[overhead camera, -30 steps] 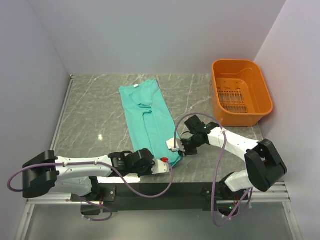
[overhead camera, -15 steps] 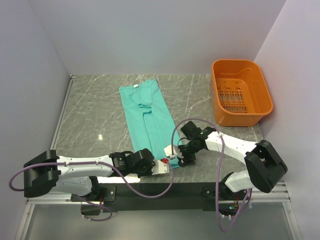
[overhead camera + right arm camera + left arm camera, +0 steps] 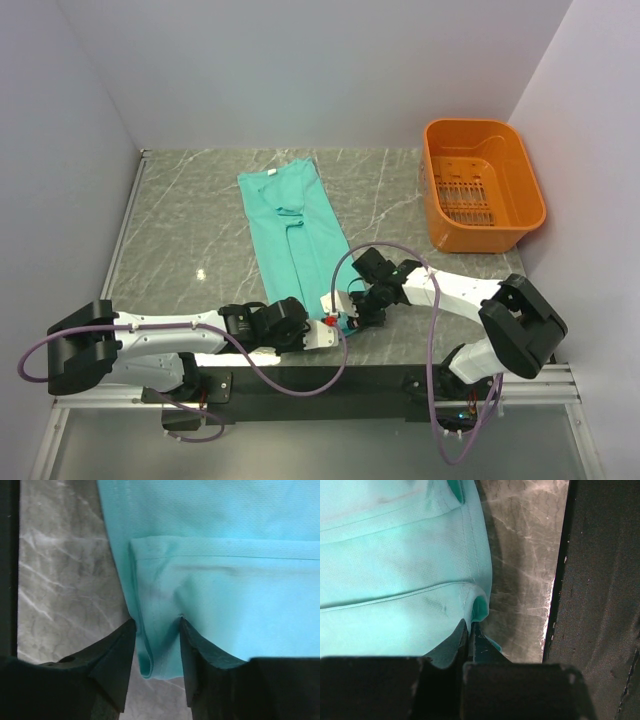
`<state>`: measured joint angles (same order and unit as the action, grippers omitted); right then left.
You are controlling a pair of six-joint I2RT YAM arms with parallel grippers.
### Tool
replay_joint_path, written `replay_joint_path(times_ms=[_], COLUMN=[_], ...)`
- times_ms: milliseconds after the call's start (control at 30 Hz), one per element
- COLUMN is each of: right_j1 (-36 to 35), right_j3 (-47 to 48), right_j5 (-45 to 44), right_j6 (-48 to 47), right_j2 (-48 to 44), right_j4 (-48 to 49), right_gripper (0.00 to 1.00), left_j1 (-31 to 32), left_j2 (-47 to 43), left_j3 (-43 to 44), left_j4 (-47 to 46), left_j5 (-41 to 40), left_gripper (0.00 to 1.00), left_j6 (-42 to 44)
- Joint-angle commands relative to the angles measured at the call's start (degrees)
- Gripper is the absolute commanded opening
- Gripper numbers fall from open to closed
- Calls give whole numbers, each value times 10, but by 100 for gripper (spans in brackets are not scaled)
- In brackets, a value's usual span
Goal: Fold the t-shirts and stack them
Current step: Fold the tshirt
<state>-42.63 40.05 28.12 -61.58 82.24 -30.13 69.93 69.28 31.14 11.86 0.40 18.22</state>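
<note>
t-shirt (image 3: 295, 235) near hem under left tool (image 3: 337, 325), right tool (image 3: 348, 318) — hidden, neck label (image 3: 270, 173) unreadably small

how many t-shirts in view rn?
1. The teal t-shirt lies folded into a long strip on the table, collar at the far end. None shows in the orange basket; a second underneath can't be ruled out.

This looks like a robot test cell in a lab, not a home. The left arm (image 3: 160, 342) and right arm (image 3: 455, 290) are bolted to a black base rail (image 3: 330, 382) at the edge of a grey marble-look table (image 3: 190, 220) — plain white panels (image 3: 300, 70) box it in on 3 sides.
</note>
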Motion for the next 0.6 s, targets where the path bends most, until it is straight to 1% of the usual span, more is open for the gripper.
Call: replay_joint_path(times_ms=[0,100,133,233,300,367,400,433,500,533,567], right_j1=[-6,-7,-7,-6,-5,-3,-1,5,16,21,32], right_j3=[-12,-11,-10,-2,7,23,30,40,74,98,109], right_j5=[-48,-53,-51,-33,-15,11,25,36,73,82,91], right_j6=[27,34,34,28,16,2,-25,-41,-86,-97,-104], right_j2=[13,15,16,14,6,0,-5,-5,3,6,10], right_j4=[35,41,39,20,6,-31,-48,-95,-146,-187,-202], right_gripper=[46,32,20,3,0,0,0,0,0,0,0], left_j1=[-1,-1,-1,-1,-1,-1,-1,-2,-5,-9,-11], left_j2=[0,2,3,10,14,15,14,14,10,9,4], left_j3=[5,4,4,5,6,7,7,7,9,10,11], left_j4=[-5,-4,-3,-3,-3,-4,-4,-4,-4,-3,2], left_j5=[19,17,17,15,14,13,12,15,28,32,35], left_gripper=[1,1,1,1,1,1,0,0,0,1,0], left_j6=[3,5,5,6,6,7,8,9,12,14,17])
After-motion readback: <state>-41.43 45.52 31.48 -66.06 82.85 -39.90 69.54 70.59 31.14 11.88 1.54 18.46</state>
